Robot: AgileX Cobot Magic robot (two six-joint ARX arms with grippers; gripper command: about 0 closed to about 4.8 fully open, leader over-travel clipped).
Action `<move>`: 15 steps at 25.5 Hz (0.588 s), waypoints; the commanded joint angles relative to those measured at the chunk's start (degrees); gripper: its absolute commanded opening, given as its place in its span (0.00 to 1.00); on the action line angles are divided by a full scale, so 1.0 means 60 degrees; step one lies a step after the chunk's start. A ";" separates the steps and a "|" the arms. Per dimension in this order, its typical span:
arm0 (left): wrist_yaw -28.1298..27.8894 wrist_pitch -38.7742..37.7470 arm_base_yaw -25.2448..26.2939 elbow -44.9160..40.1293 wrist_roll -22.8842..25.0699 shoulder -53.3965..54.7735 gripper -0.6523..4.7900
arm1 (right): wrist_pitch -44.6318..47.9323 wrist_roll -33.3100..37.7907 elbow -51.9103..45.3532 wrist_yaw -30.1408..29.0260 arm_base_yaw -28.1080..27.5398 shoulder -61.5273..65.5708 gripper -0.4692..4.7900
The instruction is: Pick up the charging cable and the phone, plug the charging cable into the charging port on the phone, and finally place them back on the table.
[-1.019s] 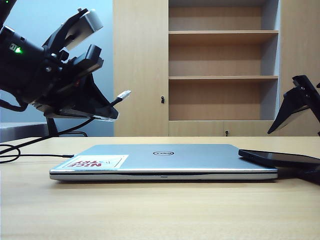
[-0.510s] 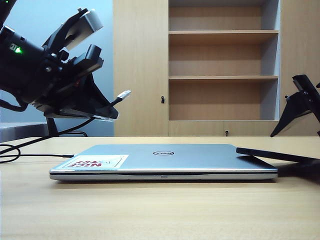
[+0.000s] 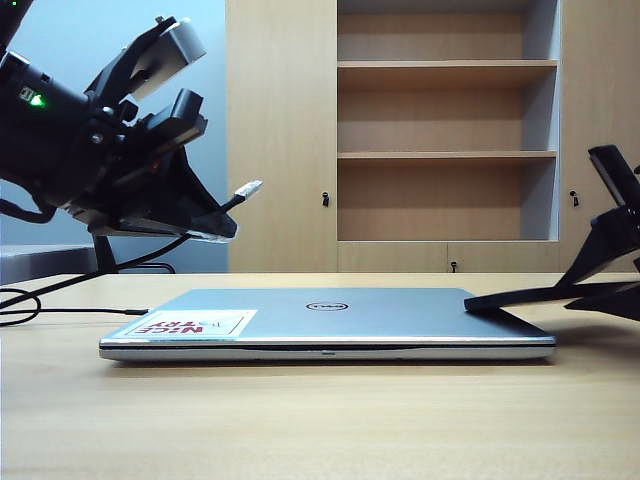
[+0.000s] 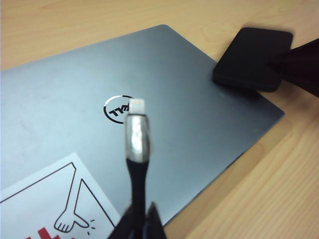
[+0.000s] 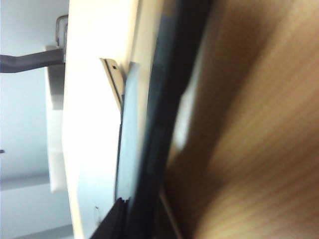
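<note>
Phone point(image 3: 545, 297): half on the laptop point(image 3: 330, 318), one end propped on the lid's right corner, the other overhanging toward the desk's point(image 3: 300, 420) right edge, tilted slightly. Step in hand, by judgement: picking up the phone, with the cable point(image 3: 243, 192) already up. Left hand point(image 3: 222, 222) clenched on the cable near its plug, held in the air over the desk's left side, plug aimed toward the phone. Right hand point(image 3: 612, 292) at the phone's overhanging end, by the desk's right edge, fingers on either side of it; grip looks closed on the phone, though not lifted clear yet. Next move calls for raising the phone level and turning its short edge with the port toward the plug. Left wrist view alone shows the silvery plug point(image 4: 137, 130) close and the phone's face point(image 4: 251, 59) from above; right wrist view gives only a blurred edge-on phone point(image 5: 149, 139); port visible in none.
</note>
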 commanded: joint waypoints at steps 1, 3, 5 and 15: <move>0.0015 0.0051 0.0011 0.0025 0.0033 -0.0025 0.11 | -0.0958 -0.0659 -0.0124 0.0251 0.0004 0.0073 0.08; 0.0015 0.0051 0.0011 0.0025 0.0033 -0.0025 0.11 | -0.0892 -0.0765 -0.0124 0.0244 0.0004 0.0073 0.08; 0.0015 0.0055 0.0011 0.0025 0.0033 -0.0025 0.11 | -0.0692 -0.1111 -0.0117 0.0168 0.0004 0.0069 0.08; 0.0015 0.0051 0.0007 0.0025 0.0025 -0.0025 0.11 | -0.0124 -0.2681 0.0459 -0.0918 0.0015 -0.0412 0.08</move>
